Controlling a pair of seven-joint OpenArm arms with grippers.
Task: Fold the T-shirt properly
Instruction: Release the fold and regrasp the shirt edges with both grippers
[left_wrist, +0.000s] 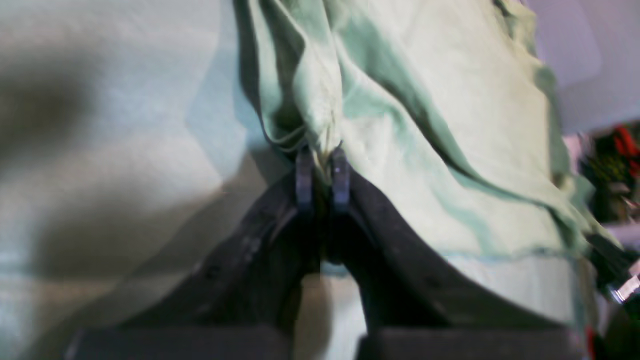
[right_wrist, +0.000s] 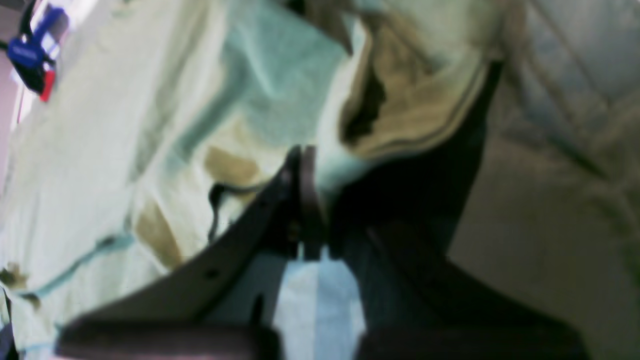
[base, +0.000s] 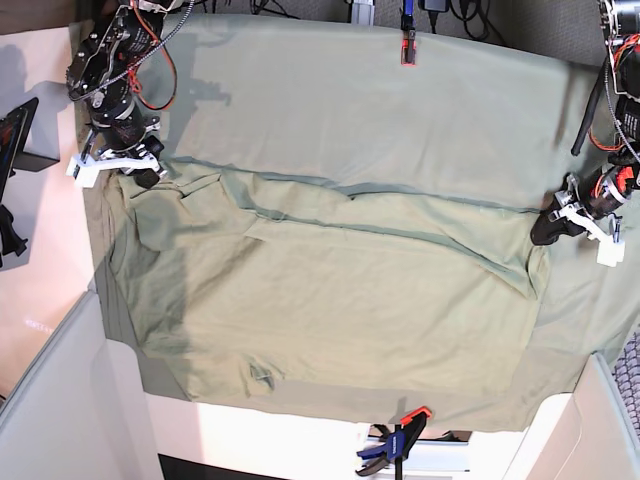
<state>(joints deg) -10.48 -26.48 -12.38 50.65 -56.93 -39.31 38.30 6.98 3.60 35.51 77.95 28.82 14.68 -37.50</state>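
Across the counter's grey-green tablecloth (base: 330, 90) lies the pale sage-green cotton T-shirt (base: 330, 290); left end effector (left_wrist: 322, 170) at three o'clock and right end effector (right_wrist: 301, 165) at ten o'clock each pinch its fabric. Orange clamps (base: 407, 47) sit at twelve and six.

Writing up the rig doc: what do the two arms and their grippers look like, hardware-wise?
Both arms are black, skeletal builds with exposed wiring. The right arm carries looped red and black cables; the left arm shows red wiring too. Each wrist has a white bracket in the base view. The left gripper and right gripper have dark, curved fingers ending in narrow greyish pads.
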